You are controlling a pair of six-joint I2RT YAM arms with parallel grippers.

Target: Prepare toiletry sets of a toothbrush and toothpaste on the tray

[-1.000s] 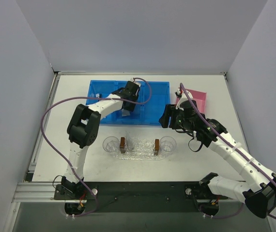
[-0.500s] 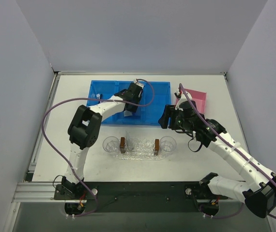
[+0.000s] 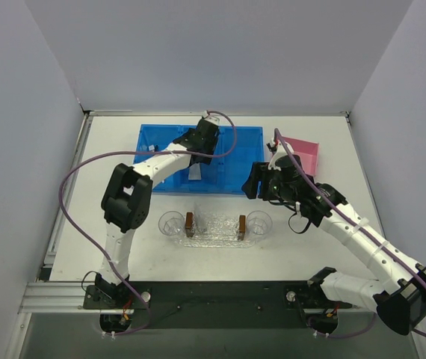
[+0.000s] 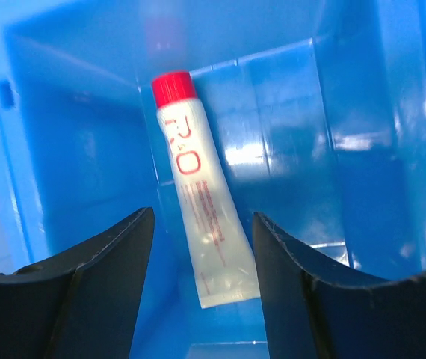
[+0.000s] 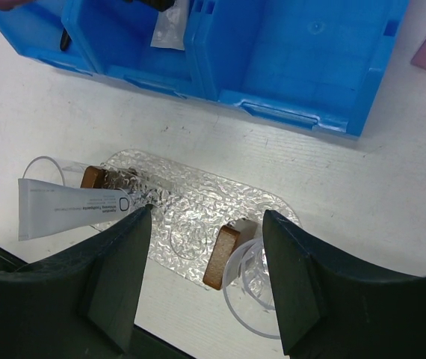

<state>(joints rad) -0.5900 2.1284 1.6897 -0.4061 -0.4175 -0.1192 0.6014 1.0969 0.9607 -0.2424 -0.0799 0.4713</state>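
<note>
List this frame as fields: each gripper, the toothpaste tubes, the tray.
left gripper: open, either side of the red-capped tube
red-capped tube: lying in the blue bin
right gripper: open, above the tray
second tube: shows over the tray's left end in the right wrist view; whether it rests there is unclear

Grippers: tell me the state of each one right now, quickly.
Left gripper: open, red-capped toothpaste tube seen between its fingers in the blue bin, not gripped.
Right gripper: open over the glittery tray, holding nothing.
</note>
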